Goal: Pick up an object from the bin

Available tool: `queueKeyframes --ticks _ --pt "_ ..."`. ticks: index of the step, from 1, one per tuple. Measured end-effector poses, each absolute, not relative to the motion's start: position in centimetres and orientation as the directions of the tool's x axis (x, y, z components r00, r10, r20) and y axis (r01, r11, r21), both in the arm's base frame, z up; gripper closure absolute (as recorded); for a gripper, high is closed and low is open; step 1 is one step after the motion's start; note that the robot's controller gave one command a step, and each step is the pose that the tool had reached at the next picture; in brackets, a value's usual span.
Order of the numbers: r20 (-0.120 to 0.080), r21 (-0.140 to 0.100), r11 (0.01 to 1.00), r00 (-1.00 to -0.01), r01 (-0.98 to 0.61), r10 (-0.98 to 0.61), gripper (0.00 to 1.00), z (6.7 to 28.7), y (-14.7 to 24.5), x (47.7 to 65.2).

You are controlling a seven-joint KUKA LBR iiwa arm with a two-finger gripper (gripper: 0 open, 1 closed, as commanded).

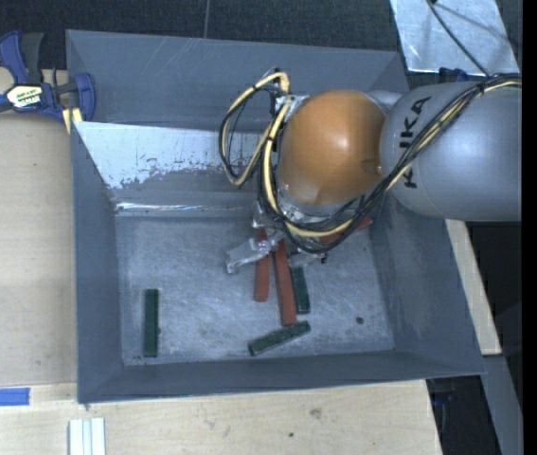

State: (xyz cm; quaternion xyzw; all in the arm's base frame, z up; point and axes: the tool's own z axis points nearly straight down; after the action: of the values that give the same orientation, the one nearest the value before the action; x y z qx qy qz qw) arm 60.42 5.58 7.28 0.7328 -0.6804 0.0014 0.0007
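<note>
My gripper (252, 250) hangs low over the middle of the bin floor, just below the orange cover on the wrist. Right under it lie two red-brown flat sticks, one (262, 279) nearly upright in the view and a longer one (286, 297) beside it on the right. A short dark green stick (301, 295) lies against the right side of the longer red-brown one. The upper ends of the sticks are hidden beneath the gripper. Nothing can be seen held in the gripper.
Another dark green stick (279, 338) lies slanted near the bin's front wall, below the red-brown pair. A third dark green stick (151, 322) lies alone at the front left corner. The arm and its cables cover the bin's back right part.
</note>
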Motion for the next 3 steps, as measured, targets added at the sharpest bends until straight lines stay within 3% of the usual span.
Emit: queueKeyframes --ticks 1,2,3 --pt "-0.001 -0.002 -0.07 0.07 -0.998 -0.998 0.0 7.4 5.5 60.5" --pt "0.004 -0.003 -0.069 0.069 -0.998 -0.998 1.0 7.8 5.3 60.7" --pt "-0.001 -0.01 -0.066 0.066 -0.998 -0.998 1.0 15.5 5.3 60.9"
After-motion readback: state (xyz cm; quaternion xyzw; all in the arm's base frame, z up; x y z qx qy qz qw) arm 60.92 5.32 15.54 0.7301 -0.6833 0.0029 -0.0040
